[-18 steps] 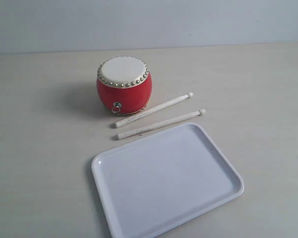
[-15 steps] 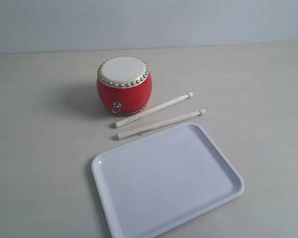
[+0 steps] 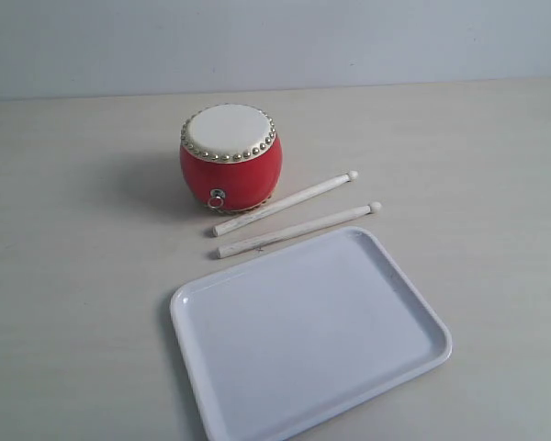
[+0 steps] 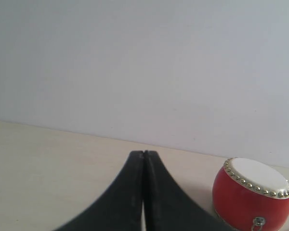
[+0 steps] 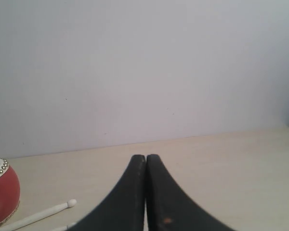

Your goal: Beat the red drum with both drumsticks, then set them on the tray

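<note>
The red drum (image 3: 230, 160) with its cream skin and gold studs stands upright on the table. Two pale wooden drumsticks lie side by side just in front of it, one (image 3: 285, 203) nearer the drum, the other (image 3: 297, 230) along the far rim of the white tray (image 3: 202, 312). The tray holds nothing. Neither arm shows in the exterior view. My left gripper (image 4: 143, 153) is shut with nothing in it, and the drum (image 4: 251, 194) sits off to its side. My right gripper (image 5: 145, 157) is also shut and holds nothing, with the drum's edge (image 5: 2, 192) and a drumstick (image 5: 38, 215) beside it.
A pale wooden table (image 3: 83, 276) carries everything, with a plain light wall (image 3: 275, 41) behind it.
</note>
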`<state>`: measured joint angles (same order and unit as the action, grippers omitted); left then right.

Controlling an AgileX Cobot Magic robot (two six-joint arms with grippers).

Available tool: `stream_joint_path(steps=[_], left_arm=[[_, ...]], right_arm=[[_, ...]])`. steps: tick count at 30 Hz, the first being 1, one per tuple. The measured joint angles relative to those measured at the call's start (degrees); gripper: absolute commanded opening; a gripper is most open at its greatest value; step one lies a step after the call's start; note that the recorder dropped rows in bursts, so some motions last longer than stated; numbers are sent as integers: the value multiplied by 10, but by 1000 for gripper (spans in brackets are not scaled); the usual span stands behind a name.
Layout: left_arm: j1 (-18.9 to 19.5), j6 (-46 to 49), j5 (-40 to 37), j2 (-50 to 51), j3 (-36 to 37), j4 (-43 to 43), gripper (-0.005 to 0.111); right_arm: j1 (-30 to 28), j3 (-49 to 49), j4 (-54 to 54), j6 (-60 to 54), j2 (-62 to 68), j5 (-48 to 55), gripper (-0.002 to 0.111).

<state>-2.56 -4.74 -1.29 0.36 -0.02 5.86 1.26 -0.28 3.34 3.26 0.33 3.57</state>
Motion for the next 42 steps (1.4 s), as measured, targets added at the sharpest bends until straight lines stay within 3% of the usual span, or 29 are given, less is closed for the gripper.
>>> stream_joint_path(steps=[32, 37, 42], left_arm=[[0, -1, 8, 0, 0, 1, 0], [0, -109, 52, 0, 0, 46, 0], [0, -121, 121, 0, 0, 49, 0]], right_arm=[[0, 0, 0, 0, 0, 0, 0], [0, 0, 0, 0, 0, 0, 0], [0, 0, 0, 0, 0, 0, 0]])
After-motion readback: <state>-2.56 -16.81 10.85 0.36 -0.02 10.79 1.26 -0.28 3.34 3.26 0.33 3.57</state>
